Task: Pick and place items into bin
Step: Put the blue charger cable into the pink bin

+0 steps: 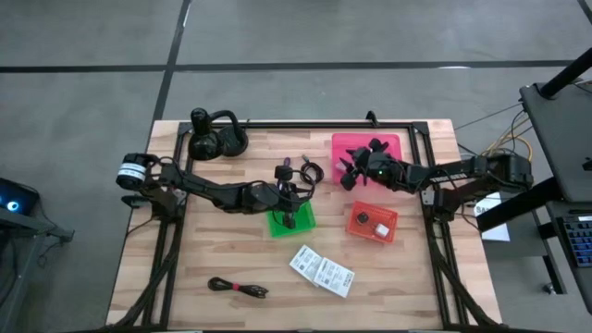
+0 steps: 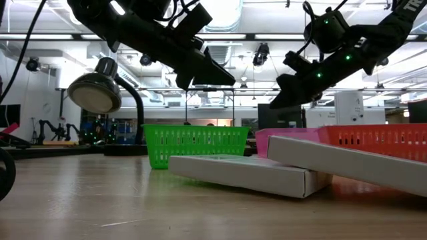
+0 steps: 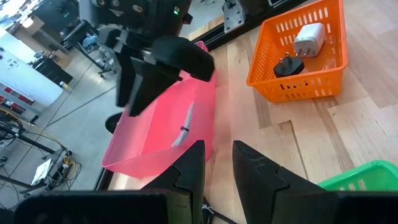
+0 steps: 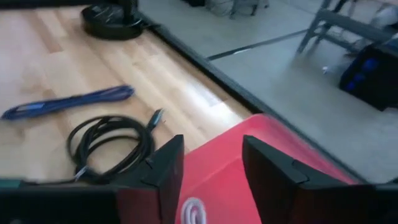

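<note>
My right gripper [image 1: 354, 171] [image 4: 212, 168] hangs open over the near left corner of the pink bin [image 1: 367, 148], with nothing between its fingers. A white coiled cable [image 4: 194, 211] lies in that bin. My left gripper [image 1: 294, 199] [image 3: 219, 162] hovers above the green bin [image 1: 291, 222]. Its fingers stand a narrow gap apart, and nothing shows between them. A purple cable [image 4: 68, 102] and a black cable [image 4: 112, 143] lie on the table left of the pink bin. Two white packets [image 1: 321, 270] and a black-red cable [image 1: 239, 288] rest flat near the front edge.
An orange bin [image 3: 267, 81] right of the green one holds a white charger [image 3: 309, 38] and a black plug [image 3: 287, 65]. A black desk lamp sits at the far left corner. A black frame [image 1: 305, 123] runs around the table's edges.
</note>
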Tool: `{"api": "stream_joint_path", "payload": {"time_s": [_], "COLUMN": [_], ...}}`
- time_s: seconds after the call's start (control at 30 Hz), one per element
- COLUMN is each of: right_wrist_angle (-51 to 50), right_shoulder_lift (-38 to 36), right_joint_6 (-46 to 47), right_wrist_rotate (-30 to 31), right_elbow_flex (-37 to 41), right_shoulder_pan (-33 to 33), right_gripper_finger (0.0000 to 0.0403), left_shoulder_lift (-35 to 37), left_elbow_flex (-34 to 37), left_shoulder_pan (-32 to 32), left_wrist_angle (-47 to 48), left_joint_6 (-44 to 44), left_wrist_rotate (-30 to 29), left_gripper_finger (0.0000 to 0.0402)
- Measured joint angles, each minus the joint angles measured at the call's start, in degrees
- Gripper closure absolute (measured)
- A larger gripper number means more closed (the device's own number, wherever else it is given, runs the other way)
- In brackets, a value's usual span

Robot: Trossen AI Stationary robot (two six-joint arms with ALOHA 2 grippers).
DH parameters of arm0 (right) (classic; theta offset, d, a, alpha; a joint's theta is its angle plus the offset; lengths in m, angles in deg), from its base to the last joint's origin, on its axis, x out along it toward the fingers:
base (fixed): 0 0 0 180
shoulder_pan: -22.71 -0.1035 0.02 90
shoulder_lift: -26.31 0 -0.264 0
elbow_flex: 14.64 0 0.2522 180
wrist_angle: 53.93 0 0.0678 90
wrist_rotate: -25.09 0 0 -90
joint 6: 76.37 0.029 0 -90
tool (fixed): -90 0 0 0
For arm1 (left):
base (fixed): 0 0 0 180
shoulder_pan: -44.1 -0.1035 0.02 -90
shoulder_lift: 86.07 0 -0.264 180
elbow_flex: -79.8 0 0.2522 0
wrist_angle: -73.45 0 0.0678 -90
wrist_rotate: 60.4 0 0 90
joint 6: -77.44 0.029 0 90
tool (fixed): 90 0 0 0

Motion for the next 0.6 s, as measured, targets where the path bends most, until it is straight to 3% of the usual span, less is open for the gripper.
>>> {"api": "stream_joint_path", "payload": {"time_s": [0.2,0.5,0.6], "right_wrist_angle": [0.09,0.2,0.41], "right_shoulder_lift": [-1.89,-2.12,-2.12], "right_joint_6": [-0.65,-3.1,-3.54], "right_wrist_rotate": [2.43,2.43,2.42], "right_elbow_flex": [-0.07,-0.09,-0.09], "right_shoulder_pan": [-0.01,-0.22,-0.22], "right_gripper_finger": [0.0228,0.0225,0.0226], "left_shoulder_lift": [0.0,0.0,0.0], "left_elbow_flex": [0.0,0.0,0.0], "left_shoulder_pan": [0.02,-0.02,0.0], "left_wrist_angle": [0.95,2.12,2.05], "left_joint_6": [0.0,0.05,-0.4], "left_wrist_rotate": [0.0,-0.21,-3.97], "left_gripper_finger": [0.0336,0.0336,0.0336]}}
